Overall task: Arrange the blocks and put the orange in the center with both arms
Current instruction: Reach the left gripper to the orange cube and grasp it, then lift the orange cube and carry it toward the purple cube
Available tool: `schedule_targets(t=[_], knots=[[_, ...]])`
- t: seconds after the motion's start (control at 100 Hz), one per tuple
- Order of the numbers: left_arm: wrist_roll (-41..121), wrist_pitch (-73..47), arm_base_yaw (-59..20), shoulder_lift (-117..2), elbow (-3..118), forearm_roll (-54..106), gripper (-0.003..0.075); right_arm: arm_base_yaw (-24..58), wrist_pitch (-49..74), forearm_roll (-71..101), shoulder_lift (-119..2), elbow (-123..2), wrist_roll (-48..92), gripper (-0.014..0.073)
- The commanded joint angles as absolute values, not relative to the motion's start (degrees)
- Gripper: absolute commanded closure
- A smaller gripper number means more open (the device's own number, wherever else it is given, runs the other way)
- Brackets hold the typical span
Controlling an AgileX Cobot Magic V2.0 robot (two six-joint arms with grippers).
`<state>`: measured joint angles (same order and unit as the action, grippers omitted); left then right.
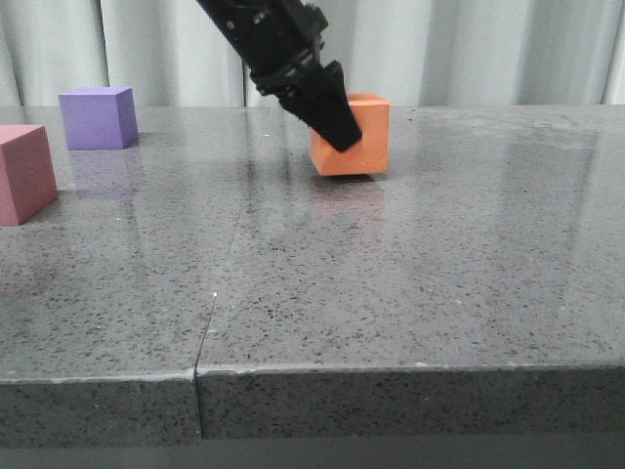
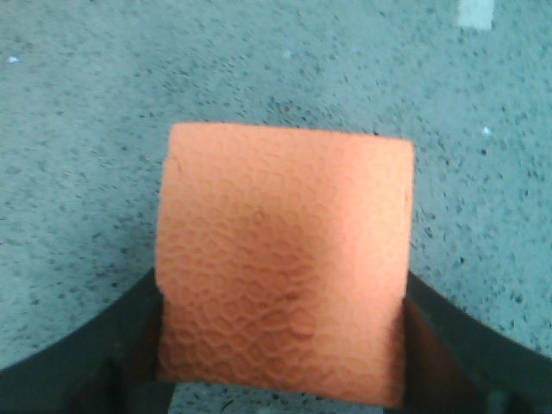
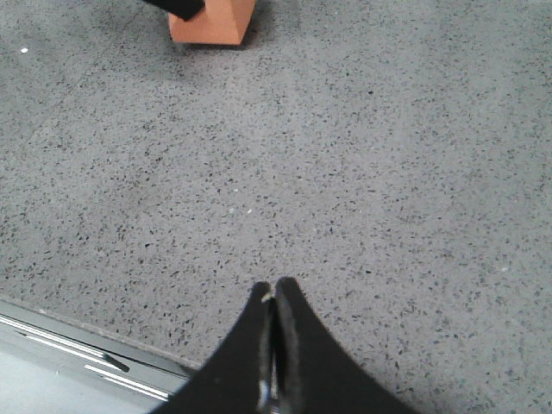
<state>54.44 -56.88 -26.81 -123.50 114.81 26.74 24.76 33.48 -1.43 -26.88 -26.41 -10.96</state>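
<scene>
The orange cube sits at the back middle of the grey table, resting on it or just above it; I cannot tell which. My left gripper reaches down from above and is shut on it. In the left wrist view the orange cube fills the space between both black fingers. The purple cube stands at the far left back. The pink-red cube stands at the left edge, nearer to me. My right gripper is shut and empty, high over bare table; the orange cube lies far ahead of it.
The speckled grey table has a seam running front to back. Its front edge is near the camera. A pale curtain hangs behind. The table's edge shows beside the right gripper.
</scene>
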Motion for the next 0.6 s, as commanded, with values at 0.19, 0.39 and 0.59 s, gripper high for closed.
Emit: schedule_targets(t=[0.19, 0.39, 0.59], knots=[[31.5, -56.3, -27.1, -116.7, 119.2, 13.2, 0.0531, 24.7, 29.7, -2.2, -26.9, -28.0, -10.2, 0.0661], [13.1, -57.8, -27.1, -113.3, 119.2, 1.3, 0.0531, 24.7, 29.7, -2.2, -26.9, -28.0, -10.2, 0.0661], [-4.8, -62.2, -27.1, -110.7, 118.8, -11.8, 0.0531, 24.7, 29.7, -2.2, -26.9, -28.0, -10.2, 0.0661]])
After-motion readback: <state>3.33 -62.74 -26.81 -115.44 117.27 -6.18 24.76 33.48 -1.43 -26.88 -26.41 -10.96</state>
